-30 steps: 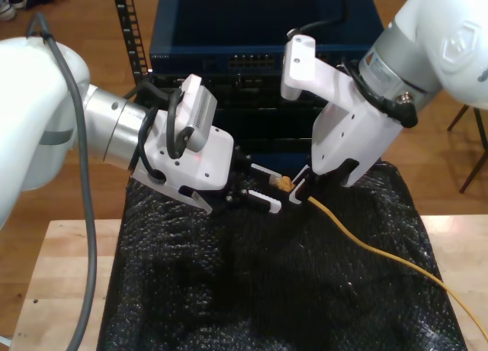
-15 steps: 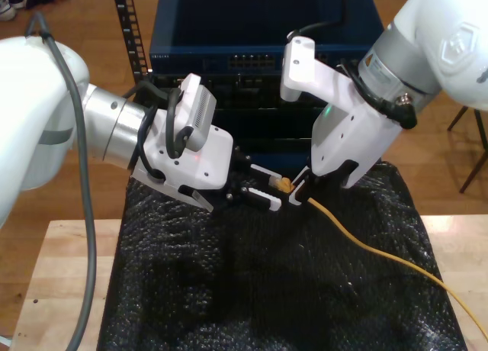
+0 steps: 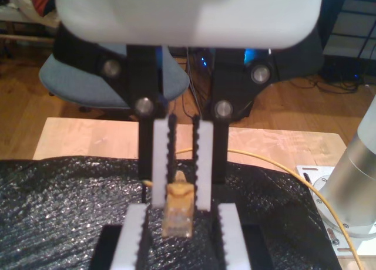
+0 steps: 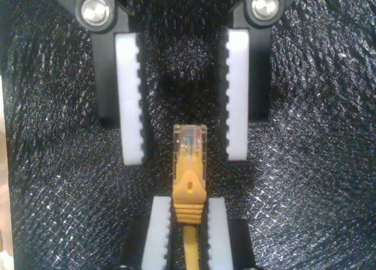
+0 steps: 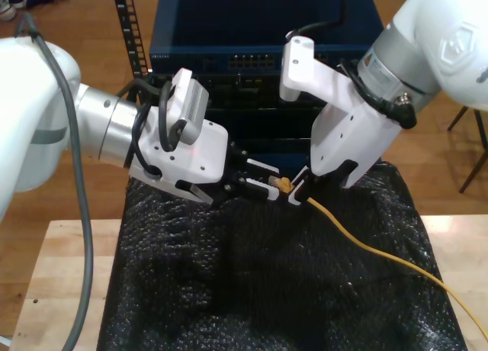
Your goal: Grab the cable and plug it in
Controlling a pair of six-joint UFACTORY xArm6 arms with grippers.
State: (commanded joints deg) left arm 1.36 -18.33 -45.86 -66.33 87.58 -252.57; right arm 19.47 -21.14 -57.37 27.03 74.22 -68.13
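In the first wrist view, the yellow network cable (image 3: 276, 164) is clamped at its boot by my second gripper (image 3: 176, 191). Its clear plug (image 3: 178, 217) is presented between my first gripper's (image 3: 180, 238) parted, empty pads, likely for regrasping. The second wrist view confirms this. In the exterior view, slack is trailed across the black mat (image 5: 229, 290).

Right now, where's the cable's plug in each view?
First wrist view: plug sticks out of my second pincer, between the open pads of my first pincer.
Second wrist view: plug just beyond my second pincer's shut pads.
Exterior view: plug mid-picture, where both pincers meet.
Shared landmark: black bubble mat underneath.
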